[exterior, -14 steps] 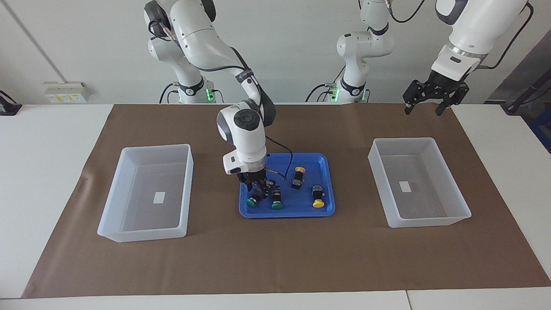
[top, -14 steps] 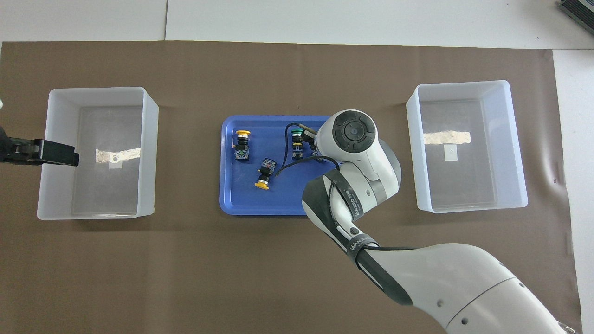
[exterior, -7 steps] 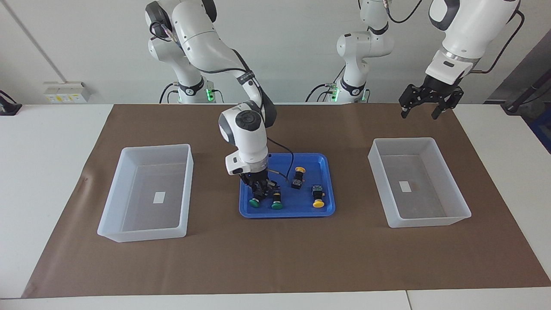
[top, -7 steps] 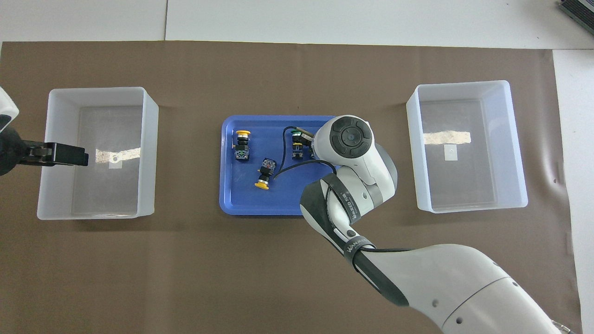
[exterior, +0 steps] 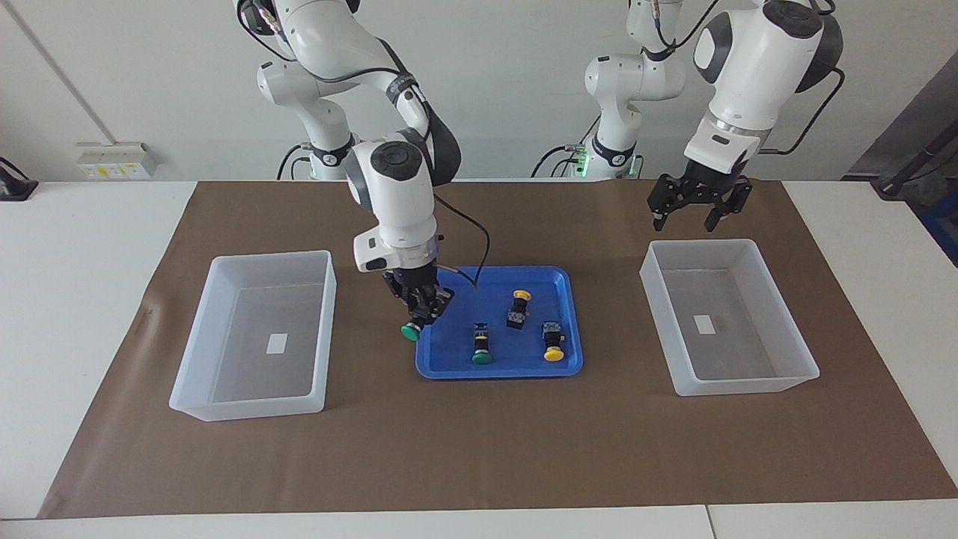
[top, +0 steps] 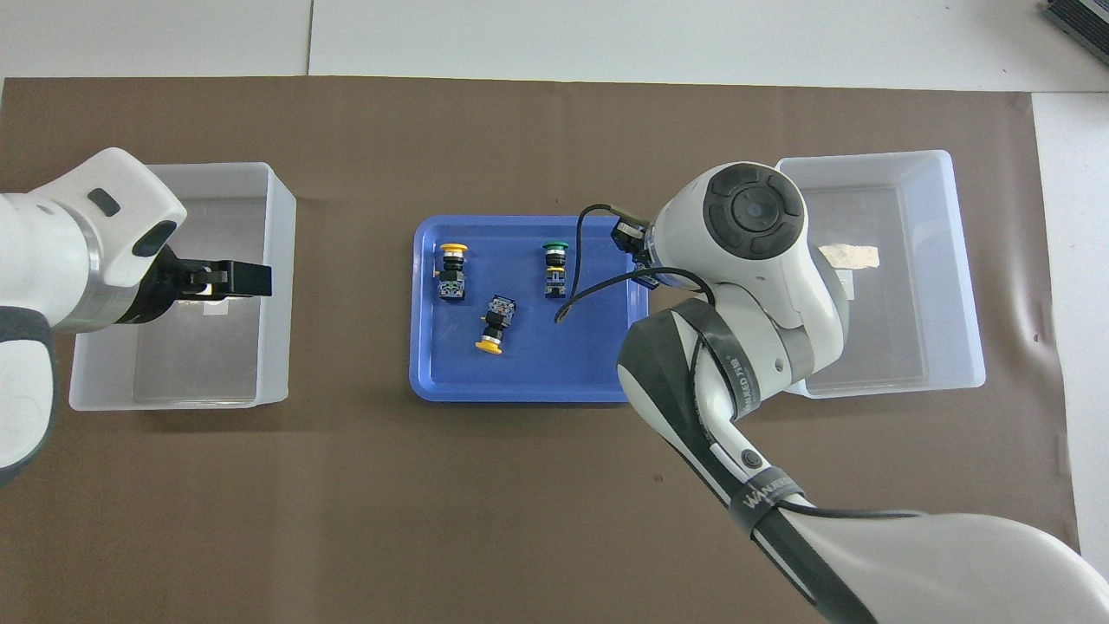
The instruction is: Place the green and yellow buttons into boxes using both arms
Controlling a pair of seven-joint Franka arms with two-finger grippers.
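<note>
While my right pincer (exterior: 420, 313) hangs raised over the edge of the blue tray (exterior: 566, 299) toward my right arm's end of the counter (exterior: 90, 224), its fingers are clamped on a green button (exterior: 410, 330), cap downward. Three buttons lie in the tray: another green one (exterior: 481, 350) and two yellow ones (exterior: 552, 344) (exterior: 518, 307), the second nearer to me. My left pincer (exterior: 697, 212), fingers spread apart and holding nothing, hovers over the rim of the box (exterior: 778, 314) at my left arm's end. The second box (exterior: 224, 337) sits beside the tray at my right arm's end.
</note>
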